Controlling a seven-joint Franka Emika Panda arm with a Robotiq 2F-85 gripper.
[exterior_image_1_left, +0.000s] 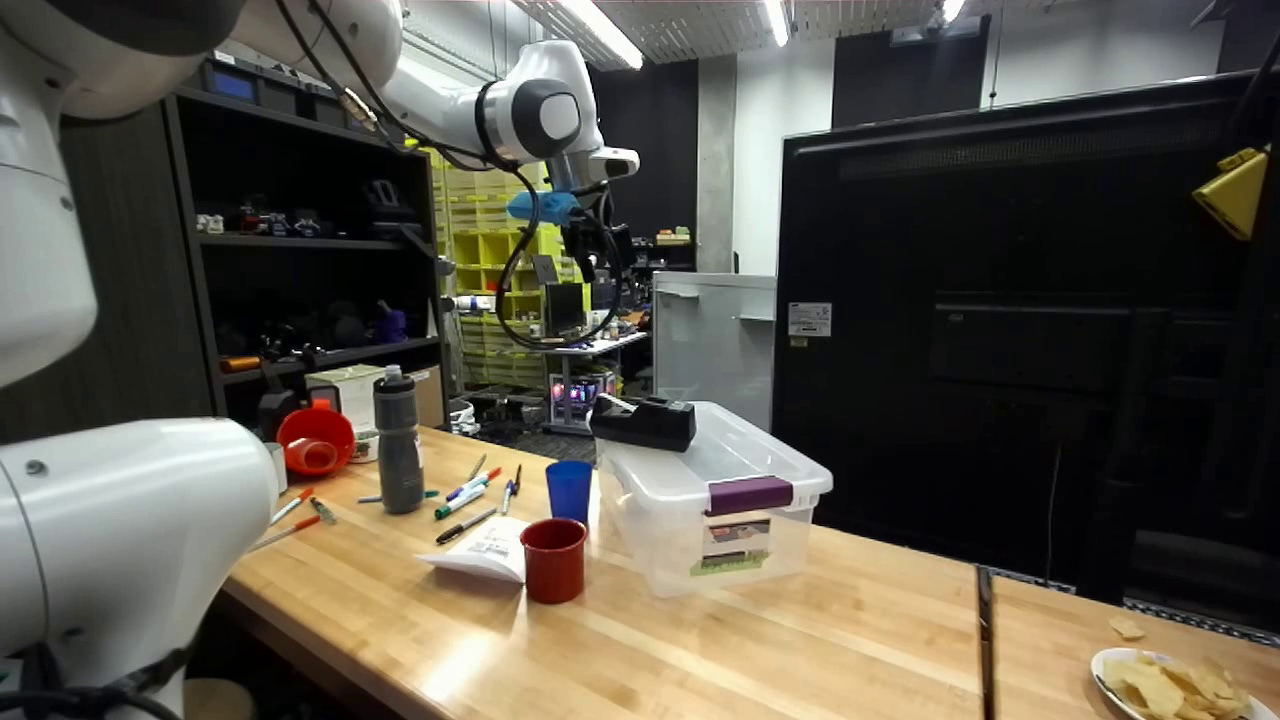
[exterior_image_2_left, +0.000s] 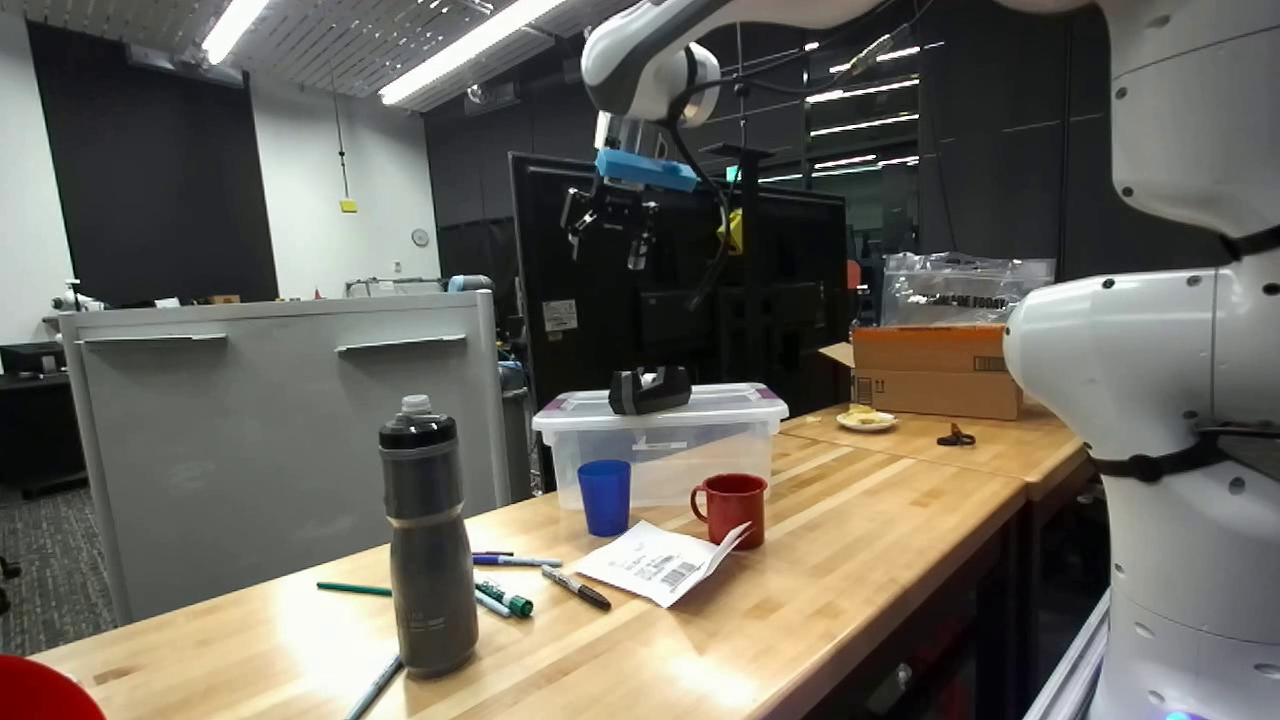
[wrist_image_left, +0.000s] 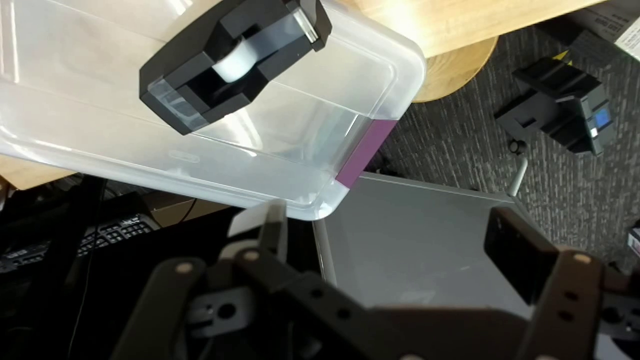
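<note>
High over the table, my gripper (exterior_image_2_left: 606, 252) hangs open from the raised arm. In the wrist view the fingers of the gripper (wrist_image_left: 390, 227) stand wide apart with nothing between them. Nearest below is a clear plastic box (exterior_image_1_left: 730, 560) with a lid and purple latches. On that lid rests a black tape dispenser (wrist_image_left: 200, 75), also seen as the dispenser (exterior_image_2_left: 650, 392) in an exterior view. A blue cup (exterior_image_2_left: 605, 500) and a red mug (exterior_image_2_left: 738, 510) stand upright beside the box. A folded white paper (exterior_image_2_left: 640, 565) lies close to the mug.
A grey bottle (exterior_image_2_left: 432, 560) stands among several scattered pens and markers. A red container (exterior_image_1_left: 318, 440) lies on its side near the shelf (exterior_image_1_left: 320, 240). A large black screen (exterior_image_1_left: 1000, 400) rises behind the table. A plate (exterior_image_2_left: 867, 424) of chips and a cardboard box (exterior_image_2_left: 930, 385) sit farther along.
</note>
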